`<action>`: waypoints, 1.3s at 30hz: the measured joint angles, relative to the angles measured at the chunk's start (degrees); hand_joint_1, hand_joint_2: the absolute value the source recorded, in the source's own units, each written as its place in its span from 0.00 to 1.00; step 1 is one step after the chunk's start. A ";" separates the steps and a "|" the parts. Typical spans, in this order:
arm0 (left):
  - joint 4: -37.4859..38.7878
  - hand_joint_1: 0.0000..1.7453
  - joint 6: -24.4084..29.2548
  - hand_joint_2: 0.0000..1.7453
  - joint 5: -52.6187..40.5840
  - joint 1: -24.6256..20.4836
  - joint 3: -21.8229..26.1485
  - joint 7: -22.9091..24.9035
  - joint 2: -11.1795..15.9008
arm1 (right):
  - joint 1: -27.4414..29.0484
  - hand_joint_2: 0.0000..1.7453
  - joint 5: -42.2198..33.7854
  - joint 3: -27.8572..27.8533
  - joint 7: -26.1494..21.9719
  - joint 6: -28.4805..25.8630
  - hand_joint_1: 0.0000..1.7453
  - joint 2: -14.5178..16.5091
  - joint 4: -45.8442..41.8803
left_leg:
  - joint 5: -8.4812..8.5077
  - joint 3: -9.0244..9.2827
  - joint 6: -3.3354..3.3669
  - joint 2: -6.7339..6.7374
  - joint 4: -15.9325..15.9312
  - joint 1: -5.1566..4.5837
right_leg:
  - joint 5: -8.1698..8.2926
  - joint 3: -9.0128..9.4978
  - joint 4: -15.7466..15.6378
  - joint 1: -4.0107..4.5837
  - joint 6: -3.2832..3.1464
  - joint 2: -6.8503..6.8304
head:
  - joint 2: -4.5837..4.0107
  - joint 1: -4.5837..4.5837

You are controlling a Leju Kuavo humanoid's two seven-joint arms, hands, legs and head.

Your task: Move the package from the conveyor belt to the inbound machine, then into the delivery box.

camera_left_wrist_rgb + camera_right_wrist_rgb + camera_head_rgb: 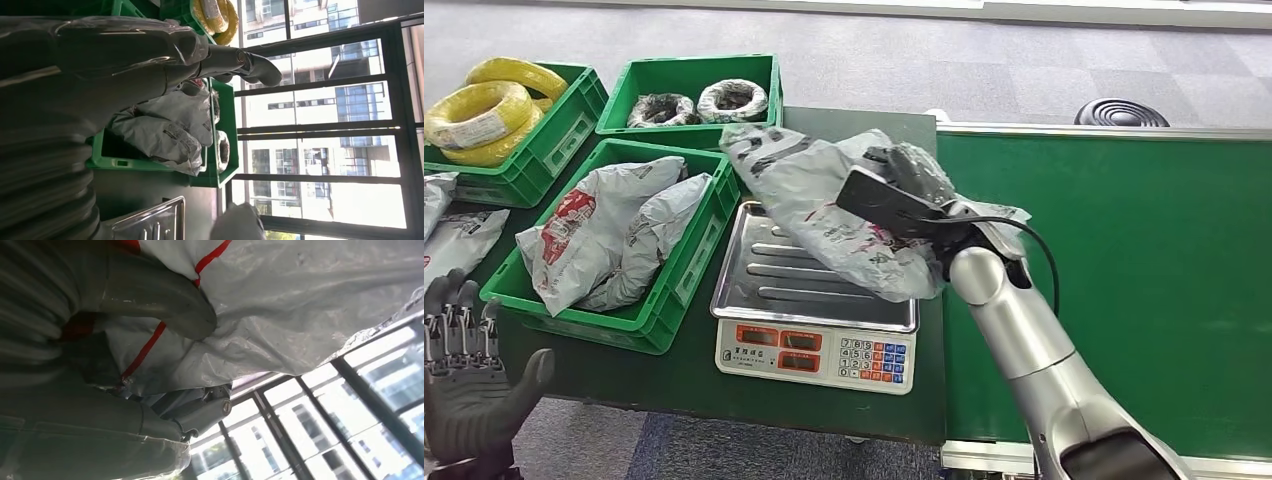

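right hand (902,185) has the grey package (824,200) clamped in its fingers, carried just above the scale (814,300) so it can drop onto the tray for weighing. left hand (469,385) waits low by the table edge, fingers spread and holding nothing, near the green bin (679,265).

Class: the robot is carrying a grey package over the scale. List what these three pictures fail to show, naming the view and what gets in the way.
- Scale readouts: head view, too small to read.
- Back of the scale's steel tray: head view, covered by the package.
- Right hand fingers: both views, partly wrapped by the package.
- Left hand: head view, cut off by the picture's edge.
- Package label: blurred, unreadable.
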 joint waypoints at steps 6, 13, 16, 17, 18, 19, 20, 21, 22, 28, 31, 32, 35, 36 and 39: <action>0.42 0.00 0.86 1.00 0.18 -1.70 -1.48 0.48 1.75 | -3.97 1.00 2.57 6.66 0.83 4.18 1.00 4.92 6.91 | 0.00 -0.05 0.00 -0.02 0.01 -0.01 | 0.00 0.00 -0.04 -0.02 0.01 -0.02 | 0.00 0.03; 1.66 0.00 1.33 1.00 0.64 -4.09 -2.62 1.69 3.15 | -6.47 1.00 6.17 9.57 3.50 5.78 0.48 6.31 14.05 | 0.00 -0.04 0.00 -0.05 0.02 -0.02 | 0.01 0.01 -0.07 -0.03 0.01 -0.04 | 0.00 0.02; 2.38 0.00 1.37 1.00 0.64 -5.00 -3.05 1.92 3.41 | -6.97 1.00 6.97 10.16 3.69 5.37 0.00 6.32 16.79 | 0.00 -0.04 0.01 -0.04 0.02 -0.02 | 0.02 0.00 -0.06 -0.02 0.00 -0.03 | 0.00 0.02; 2.62 0.00 1.36 1.00 0.64 -5.25 -3.21 1.97 3.50 | -7.14 1.00 7.21 10.32 3.74 5.06 0.00 6.32 17.59 | 0.00 -0.03 0.01 -0.04 0.02 -0.02 | 0.02 -0.01 -0.06 -0.02 0.00 -0.03 | 0.00 0.02; 2.89 0.00 1.34 1.00 0.64 -5.49 -3.36 2.04 3.58 | -7.32 1.00 7.44 10.41 3.72 4.56 0.00 6.31 18.37 | 0.00 -0.03 0.01 -0.04 0.02 -0.02 | 0.02 -0.02 -0.06 -0.02 0.00 -0.03 | 0.00 0.02; 3.20 0.00 1.30 1.00 0.63 -5.72 -3.50 2.11 3.63 | -7.45 1.00 7.66 10.42 3.59 3.90 0.00 6.26 19.10 | 0.00 -0.03 0.01 -0.04 0.02 -0.02 | 0.02 -0.03 -0.06 -0.02 0.00 -0.03 | 0.00 0.02; 3.53 0.00 1.24 1.00 0.63 -5.94 -3.61 2.19 3.65 | -7.53 1.00 7.81 10.35 3.34 3.15 0.00 6.16 19.78 | 0.00 -0.04 0.01 -0.04 0.02 -0.02 | 0.02 -0.04 -0.06 -0.02 0.00 -0.04 | 0.00 0.02; 3.88 0.00 1.15 1.00 0.62 -6.16 -3.70 2.27 3.67 | -7.56 1.00 7.89 10.23 2.98 2.48 0.00 6.01 20.34 | 0.00 -0.04 0.01 -0.04 0.02 -0.02 | 0.01 -0.04 -0.07 -0.02 0.00 -0.04 | 0.00 0.02; 4.22 0.00 1.03 1.00 0.59 -6.38 -3.79 2.35 3.67 | -7.56 1.00 8.01 10.09 2.58 1.92 0.00 5.80 20.80 | 0.00 -0.04 0.01 -0.04 0.02 -0.02 | 0.01 -0.04 -0.07 -0.02 0.00 -0.04 | 0.00 0.02; 5.12 0.00 0.82 1.00 -1.63 -7.45 -4.14 2.26 3.66 | -6.61 1.00 6.95 7.55 -1.84 -1.37 0.00 3.96 21.41 | 0.00 -0.04 0.01 -0.04 0.04 -0.03 | 0.02 -0.05 -0.08 -0.03 0.00 -0.03 | 0.00 0.02; 4.98 0.00 1.15 1.00 -5.21 -8.39 -4.42 2.18 3.71 | -4.18 1.00 2.27 4.12 -6.21 -1.94 0.00 2.70 18.04 | 0.00 -0.05 0.01 -0.06 0.04 -0.03 | 0.02 -0.05 -0.08 -0.03 0.00 -0.04 | 0.00 0.02; 4.87 0.00 1.55 1.00 -6.85 -8.80 -4.66 2.39 3.78 | -2.98 1.00 0.30 2.69 -7.44 -1.90 0.00 2.27 16.11 | 0.00 -0.06 0.01 -0.06 0.04 -0.02 | 0.02 -0.06 -0.08 -0.02 0.00 -0.04 | 0.00 0.02; 4.57 0.00 3.64 1.00 -11.78 -10.02 -5.90 3.58 4.28 | 0.95 1.00 -4.77 -1.79 -9.73 -1.98 0.00 1.07 9.34 | 0.00 -0.07 0.01 -0.07 0.04 -0.02 | 0.02 -0.09 -0.08 -0.02 0.00 -0.04 | 0.00 0.02; 4.52 0.00 4.60 1.00 -13.63 -10.48 -6.54 4.09 4.60 | 2.54 1.00 -6.37 -3.38 -10.45 -2.38 0.00 0.69 6.68 | 0.00 -0.07 0.01 -0.07 0.04 -0.02 | 0.01 -0.10 -0.08 -0.02 0.00 -0.04 | 0.00 0.02; 4.52 0.00 7.87 1.00 -20.54 -12.42 -9.44 6.53 6.04 | 8.33 1.00 -11.29 -8.40 -13.27 -4.38 0.00 -0.36 -2.54 | 0.00 -0.13 0.01 -0.14 0.04 -0.02 | 0.01 -0.11 -0.09 -0.02 0.01 -0.13 | 0.00 0.03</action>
